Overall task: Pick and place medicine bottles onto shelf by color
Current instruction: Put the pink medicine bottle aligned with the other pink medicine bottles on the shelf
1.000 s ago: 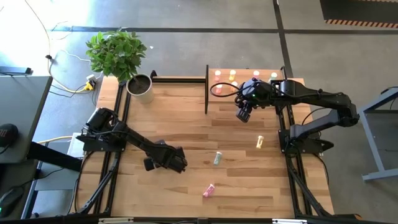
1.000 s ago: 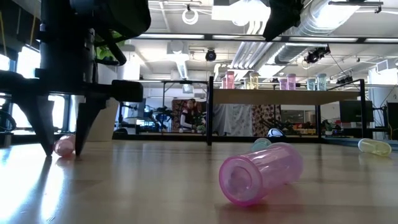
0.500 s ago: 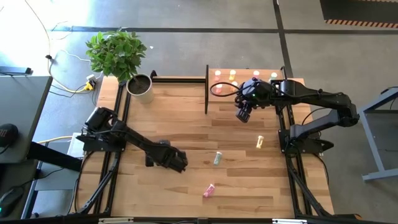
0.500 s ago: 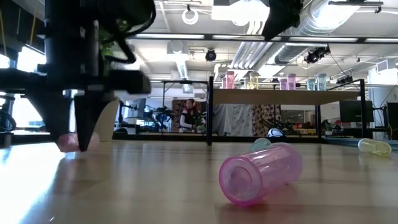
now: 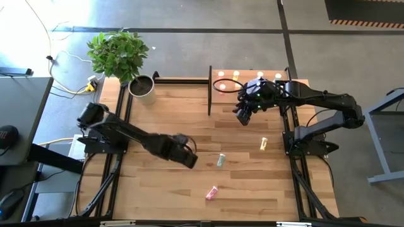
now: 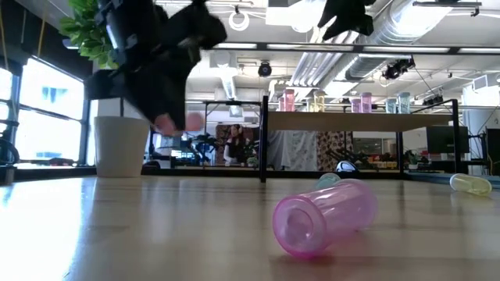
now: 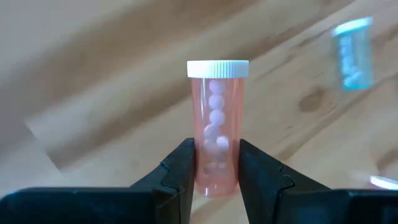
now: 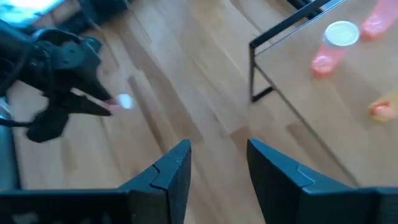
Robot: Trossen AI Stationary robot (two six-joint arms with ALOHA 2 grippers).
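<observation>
Left gripper (image 7: pixel 214 165): fingers are pinching the lower body of a pink bottle (image 7: pixel 216 127), white cap pointing out past the fingertips; in the high view it is sitting left of centre (image 5: pixel 183 151), and the low view shows the bottle (image 6: pixel 187 121) off the tabletop (image 5: pixel 183 113).
Right gripper (image 5: pixel 245 113): fingers are standing apart with nothing between them; it is hanging at upper right of centre, just below the shelf (image 5: pixel 252 85).
Key relation: shelf is lying up and to the right of the left gripper, well apart; black panel (image 5: pixel 209 91) is standing on the shelf's left edge, facing that approach. Right arm is much nearer the shelf.
Bottle axis: running in line with the fingers, so it would probably need standing upright before release.
Loose bottles: teal bottle (image 5: pixel 221 160), yellow bottle (image 5: pixel 264 144), second pink bottle (image 5: pixel 212 192), all lying on their sides.
View differences: low view is showing standing bottles in a row on the shelf (image 6: pixel 344 121); high view is giving only bright dots there. Left wrist view alone is showing the grip clearly.
</observation>
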